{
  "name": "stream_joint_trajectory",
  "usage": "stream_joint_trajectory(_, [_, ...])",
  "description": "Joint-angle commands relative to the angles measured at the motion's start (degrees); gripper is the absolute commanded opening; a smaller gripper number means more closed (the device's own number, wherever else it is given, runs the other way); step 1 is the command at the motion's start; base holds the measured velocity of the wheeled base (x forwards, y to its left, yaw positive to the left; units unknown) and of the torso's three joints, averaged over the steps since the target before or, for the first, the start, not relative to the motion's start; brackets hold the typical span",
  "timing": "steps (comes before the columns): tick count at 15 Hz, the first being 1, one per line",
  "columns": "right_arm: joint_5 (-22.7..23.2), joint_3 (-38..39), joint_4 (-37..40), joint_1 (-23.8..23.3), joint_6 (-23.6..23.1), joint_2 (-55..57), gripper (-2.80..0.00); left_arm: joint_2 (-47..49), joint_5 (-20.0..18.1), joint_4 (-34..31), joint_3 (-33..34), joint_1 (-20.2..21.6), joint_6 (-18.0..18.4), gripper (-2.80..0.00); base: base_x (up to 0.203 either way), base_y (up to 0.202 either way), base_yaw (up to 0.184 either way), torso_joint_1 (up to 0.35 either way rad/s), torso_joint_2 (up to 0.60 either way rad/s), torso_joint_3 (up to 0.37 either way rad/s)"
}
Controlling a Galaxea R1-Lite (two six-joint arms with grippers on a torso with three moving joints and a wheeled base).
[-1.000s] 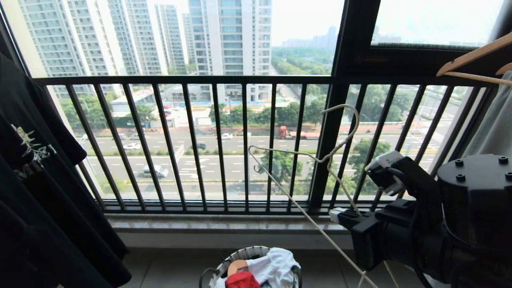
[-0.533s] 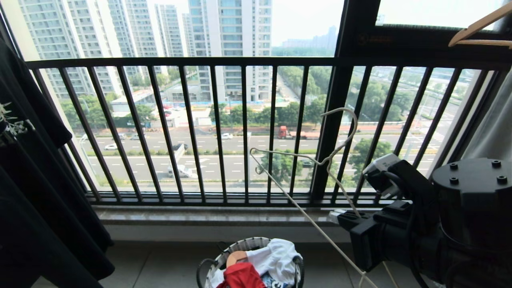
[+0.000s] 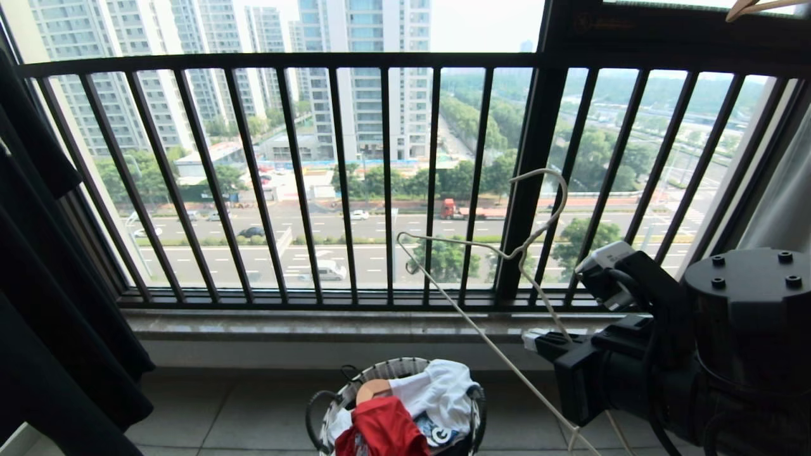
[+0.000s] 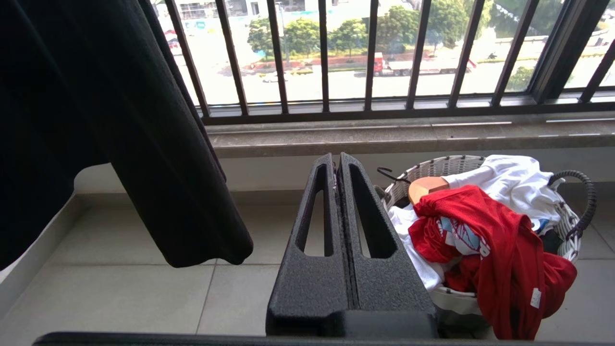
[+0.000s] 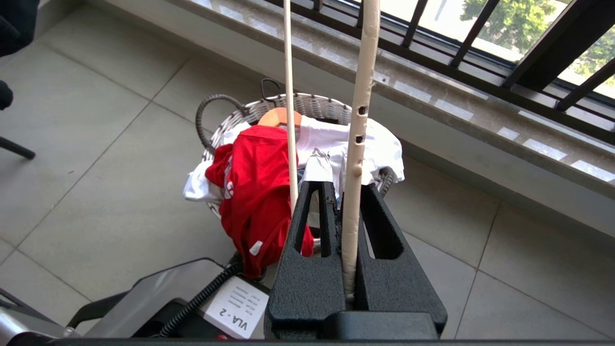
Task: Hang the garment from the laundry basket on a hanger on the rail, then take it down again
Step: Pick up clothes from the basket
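The red garment [image 3: 380,427] lies crumpled on top of the laundry basket [image 3: 393,367] on the tiled floor and spills over its near rim [image 4: 485,240]. My right gripper [image 3: 538,342] is shut on the cream wire hanger [image 3: 470,323], held up in front of the window, above and to the right of the basket. In the right wrist view the hanger's bar [image 5: 358,144] runs out from between the jaws of the right gripper [image 5: 343,185]. My left gripper [image 4: 337,161] is shut and empty, to the left of the basket [image 4: 432,168]. The rail is out of view.
A white shirt [image 3: 437,386] and a wooden hanger [image 3: 372,389] also lie in the basket. A black T-shirt [image 3: 44,316] hangs at the left. The black window railing [image 3: 386,177] and stone sill [image 3: 329,326] stand behind. Another wooden hanger [image 3: 760,5] shows at the top right.
The head view has tilted downward: railing and sill have slid up the picture and more of the basket and red garment shows. The right gripper still holds the hanger.
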State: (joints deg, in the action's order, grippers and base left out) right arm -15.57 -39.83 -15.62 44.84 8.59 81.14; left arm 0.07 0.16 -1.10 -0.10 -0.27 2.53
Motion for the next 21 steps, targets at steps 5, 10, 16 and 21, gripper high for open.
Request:
stream_joint_trajectory(5, [-0.08, -0.01, -0.34, -0.01, 0.02, -0.02, -2.80, 0.01, 0.02, -0.05, 0.01, 0.00, 0.02, -2.80, 0.000, 0.000, 0.000, -0.120, 0.46, 0.335])
stream_joint_trajectory(10, [-0.08, 0.01, -0.91, -0.01, 0.02, -0.26, -2.80, 0.01, 0.02, -0.04, 0.01, 0.00, 0.02, -2.80, 0.000, 0.000, 0.000, -0.058, 0.42, 0.353])
stream_joint_trajectory(16, [-0.08, 0.06, -1.69, -0.01, -0.06, -1.23, -2.80, 0.01, 0.02, -0.05, 0.01, 0.00, 0.02, -2.80, 0.000, 0.000, 0.000, -0.004, 0.06, 0.053])
stream_joint_trajectory(21, [-0.08, 0.10, -1.96, -0.10, -0.88, -1.98, -2.80, 0.01, 0.02, -0.05, 0.01, 0.00, 0.02, -2.80, 0.000, 0.000, 0.000, 0.000, 0.00, 0.000])
